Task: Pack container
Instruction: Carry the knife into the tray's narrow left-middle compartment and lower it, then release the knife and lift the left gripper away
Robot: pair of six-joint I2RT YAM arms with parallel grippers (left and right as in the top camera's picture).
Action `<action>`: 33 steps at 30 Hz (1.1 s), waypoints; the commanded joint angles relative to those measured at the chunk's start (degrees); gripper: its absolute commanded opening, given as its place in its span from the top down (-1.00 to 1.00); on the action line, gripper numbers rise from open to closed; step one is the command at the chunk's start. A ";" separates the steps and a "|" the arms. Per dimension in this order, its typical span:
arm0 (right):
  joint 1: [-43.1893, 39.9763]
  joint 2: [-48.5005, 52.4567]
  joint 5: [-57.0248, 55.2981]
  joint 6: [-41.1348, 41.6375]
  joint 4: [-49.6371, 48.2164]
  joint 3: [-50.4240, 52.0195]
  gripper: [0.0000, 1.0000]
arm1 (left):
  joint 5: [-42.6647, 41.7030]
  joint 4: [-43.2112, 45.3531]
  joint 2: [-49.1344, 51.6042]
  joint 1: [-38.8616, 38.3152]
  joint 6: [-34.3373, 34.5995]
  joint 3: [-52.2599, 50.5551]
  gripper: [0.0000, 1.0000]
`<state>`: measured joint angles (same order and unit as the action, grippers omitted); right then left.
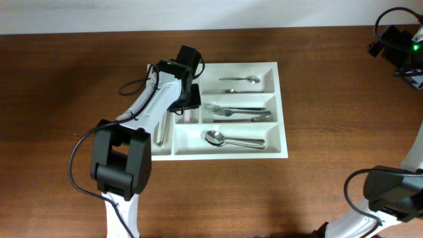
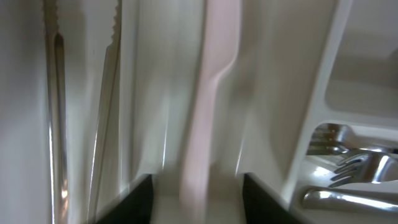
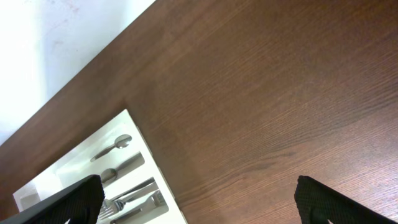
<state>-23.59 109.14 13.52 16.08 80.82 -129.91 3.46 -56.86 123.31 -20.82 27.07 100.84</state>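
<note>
Evidently a placing step is in hand: the left gripper (image 2: pixel 196 200) hangs in a narrow upright compartment at the 9 o'clock end of the container (image 1: pixel 282 112), fingers spread, a pale utensil (image 2: pixel 214 74) apparently loose between them; next comes a straight lift clear of the walls; the right gripper (image 3: pixel 199 202), likewise spread, hangs over the table (image 3: pixel 249 93). The container sits mid-table, long axis 9 to 3 o'clock; the utensil runs 12 to 6.

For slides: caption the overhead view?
Left tool over cutlery tray, at its narrow slots; spoons and forks in long ones.
</note>
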 commanded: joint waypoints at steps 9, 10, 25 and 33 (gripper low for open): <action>-0.44 0.13 -0.52 -0.13 0.00 0.04 -0.97 | 2.86 -16.87 -1.29 0.52 -5.49 25.27 -0.40; -0.44 0.13 -0.52 -0.13 0.00 0.04 -0.97 | 4.55 -19.56 -1.62 0.70 -6.27 28.41 -0.40; -0.44 0.13 -0.52 -0.13 -0.02 0.04 -0.98 | 21.79 -39.82 -5.27 20.44 -6.75 44.00 -0.99; -0.44 0.13 -0.52 -0.13 0.00 0.04 -0.97 | 13.07 -36.41 -5.14 36.41 -8.76 41.99 -0.99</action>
<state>-23.62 109.14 13.50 16.05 80.82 -129.91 20.64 -93.95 118.61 12.34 19.33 143.59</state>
